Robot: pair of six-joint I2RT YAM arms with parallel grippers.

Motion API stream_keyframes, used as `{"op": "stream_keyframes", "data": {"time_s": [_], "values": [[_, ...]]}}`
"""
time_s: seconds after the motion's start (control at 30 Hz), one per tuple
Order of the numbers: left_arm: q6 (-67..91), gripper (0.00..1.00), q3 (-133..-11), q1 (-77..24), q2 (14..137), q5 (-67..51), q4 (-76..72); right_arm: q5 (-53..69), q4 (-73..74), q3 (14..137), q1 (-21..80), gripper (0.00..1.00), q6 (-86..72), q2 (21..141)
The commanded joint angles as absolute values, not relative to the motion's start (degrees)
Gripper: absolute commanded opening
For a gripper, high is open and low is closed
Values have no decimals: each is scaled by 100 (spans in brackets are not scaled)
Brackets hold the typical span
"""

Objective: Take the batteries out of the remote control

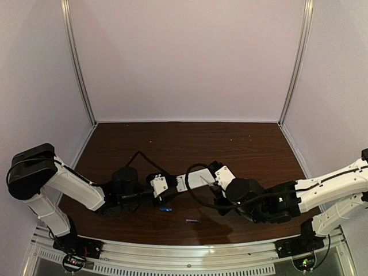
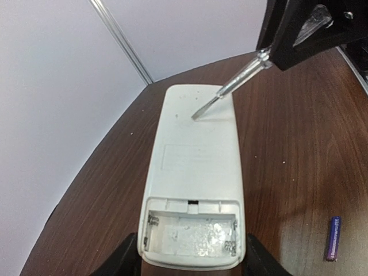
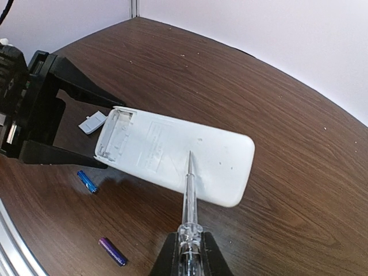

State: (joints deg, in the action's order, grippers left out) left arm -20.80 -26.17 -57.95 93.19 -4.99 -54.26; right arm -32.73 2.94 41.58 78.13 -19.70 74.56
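Note:
The white remote control (image 2: 195, 155) lies back side up, and my left gripper (image 2: 192, 260) is shut on its near end. Its battery compartment (image 2: 192, 234) is open and holds no batteries. The purple battery (image 2: 333, 238) lies on the table in front of the remote. In the right wrist view the blue battery (image 3: 87, 180) and the purple battery (image 3: 112, 251) lie on the table beside the remote (image 3: 178, 155). My right gripper (image 3: 188, 256) is shut on a clear pointed tool (image 3: 188, 195), whose tip rests over the remote's back.
A small grey battery cover (image 3: 92, 122) lies on the table by the left gripper's fingers (image 3: 63, 86). In the top view the remote (image 1: 194, 180) sits between both grippers, with the blue battery (image 1: 166, 209) and the purple battery (image 1: 192, 221) nearer the front edge. White walls enclose the brown table (image 1: 190, 144).

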Motion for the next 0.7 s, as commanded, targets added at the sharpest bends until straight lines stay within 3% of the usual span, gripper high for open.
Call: {"op": "stream_keyframes", "data": {"time_s": [0.0, 0.4, 0.67], "values": [[-1412, 0, -2755, -5783, 8984, 165, -5109, -3548, 599, 4168, 7818, 0, -2446, 7153], [-427, 0, -2717, -5782, 8207, 1580, -3813, -3352, 277, 3775, 7814, 0, -2752, 6506], [395, 0, -2613, -5771, 7771, 2689, -3070, -3074, 887, 4148, 7814, 0, -2821, 6394]]}}
